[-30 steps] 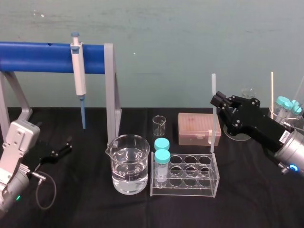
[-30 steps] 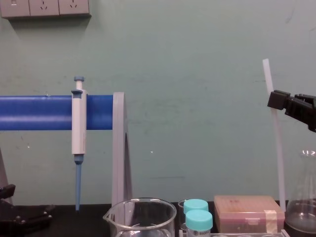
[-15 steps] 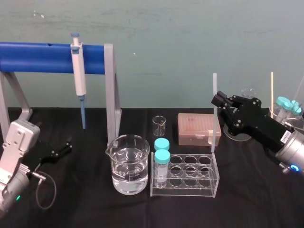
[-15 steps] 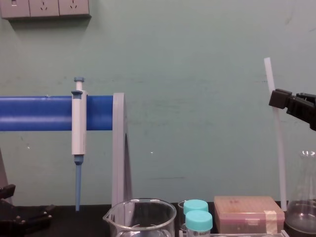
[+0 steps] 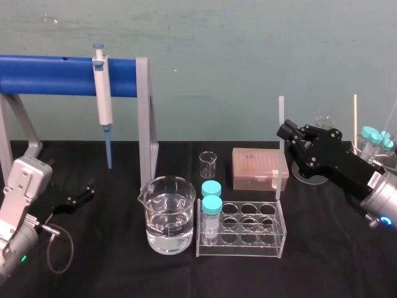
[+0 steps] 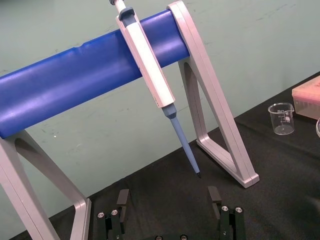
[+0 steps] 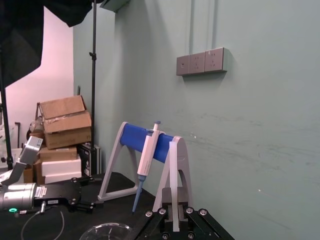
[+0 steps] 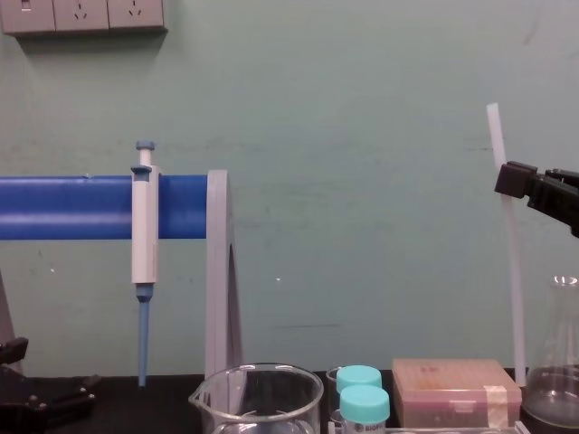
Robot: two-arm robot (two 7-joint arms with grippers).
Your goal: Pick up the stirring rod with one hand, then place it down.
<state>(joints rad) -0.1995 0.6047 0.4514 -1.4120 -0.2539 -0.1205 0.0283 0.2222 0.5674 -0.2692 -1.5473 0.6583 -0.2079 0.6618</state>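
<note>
- The right gripper is clenched on the stirring rod. Its blocky black jaws pinch the rod in its upper part, and a short length stands free above them.
- We see the rod held almost upright with a slight lean. In the chest view its top tips a little toward the robot's left.
- The rod's lower end hangs in front of the tan box, near the back right corner of the clear tube rack. We cannot tell whether it touches the black table.
- In the chest view the rod drops between the tan box and a glass flask.
- The right arm comes in from the right edge of the head view and slants up and inward. Its gripper is raised above the table.
- The left gripper lies low at the table's left side, near the blue-barred stand. Its fingers are spread wide and hold nothing.
</note>
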